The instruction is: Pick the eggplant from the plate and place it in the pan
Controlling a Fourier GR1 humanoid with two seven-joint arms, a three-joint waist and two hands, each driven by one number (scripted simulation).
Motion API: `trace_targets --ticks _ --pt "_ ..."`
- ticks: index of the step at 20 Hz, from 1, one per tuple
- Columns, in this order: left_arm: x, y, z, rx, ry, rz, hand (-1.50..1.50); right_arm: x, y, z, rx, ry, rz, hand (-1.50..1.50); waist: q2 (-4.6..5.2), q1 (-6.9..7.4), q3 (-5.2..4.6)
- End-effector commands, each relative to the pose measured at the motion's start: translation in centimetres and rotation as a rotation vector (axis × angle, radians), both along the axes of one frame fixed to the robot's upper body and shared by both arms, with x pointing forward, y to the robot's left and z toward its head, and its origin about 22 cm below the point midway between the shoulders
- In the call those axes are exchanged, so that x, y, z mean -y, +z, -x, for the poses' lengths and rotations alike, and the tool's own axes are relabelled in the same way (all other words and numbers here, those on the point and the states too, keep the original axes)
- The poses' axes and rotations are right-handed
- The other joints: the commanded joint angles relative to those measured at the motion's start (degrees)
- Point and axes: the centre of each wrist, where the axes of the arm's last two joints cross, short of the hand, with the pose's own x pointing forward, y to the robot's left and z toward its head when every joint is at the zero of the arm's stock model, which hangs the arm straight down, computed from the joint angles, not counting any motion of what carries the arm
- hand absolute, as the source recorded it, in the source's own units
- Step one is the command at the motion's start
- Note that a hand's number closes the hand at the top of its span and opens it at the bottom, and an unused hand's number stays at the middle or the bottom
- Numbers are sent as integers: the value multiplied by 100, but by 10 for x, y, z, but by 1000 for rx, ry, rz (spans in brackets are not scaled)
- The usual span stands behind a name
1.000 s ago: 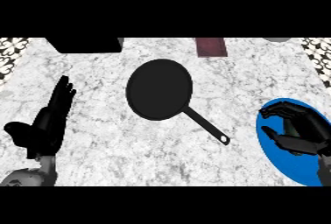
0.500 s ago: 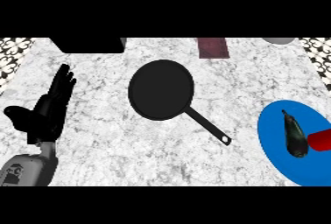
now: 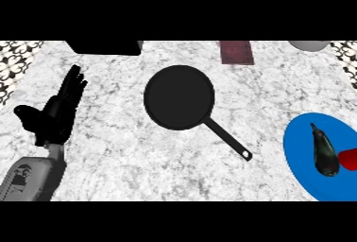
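Right hand withdrew; one eggplant (image 3: 324, 153) (one plate (image 3: 301, 144)).

eggplant (image 3: 325, 153) on plate (image 3: 298, 158) | pan (image 3: 178, 97) centre | left hand (image 3: 54, 118) outstretched | red item (image 3: 350, 158), unclear

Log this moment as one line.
left hand open, resting | right hand unseen | dark eggplant on blue round plate | black frying pan empty

marbled table (image 3: 140, 160). black block (image 3: 105, 47) at far edge, left. maroon rectangle (image 3: 235, 52) far edge, middle. pale round vessel (image 3: 310, 45) far right. red thing (image 3: 350, 158) at right edge.
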Motion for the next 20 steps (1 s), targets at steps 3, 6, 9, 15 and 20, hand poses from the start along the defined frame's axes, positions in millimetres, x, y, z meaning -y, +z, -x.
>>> trace_targets --ticks 3,6,9,15,20 --pt "-3 12 0 5 11 13 0 -16 4 -34 -5 106 57 -150 -26 17 3" --pt "9 5 -1 -7 -2 0 0 -36 6 -56 -10 115 30 -150 -39 -55 -1" --pt "-7 0 -1 -17 21 -8 0 -44 2 -60 -88 176 -2 -150 -53 -113 -5" --pt "-10 -8 13 -18 27 -15 0 -69 -12 -75 -134 243 -57 -150 -79 -145 -6" --pt "-12 3 8 -26 17 2 0 -78 -31 -67 -203 200 37 -150 -81 -209 -7"
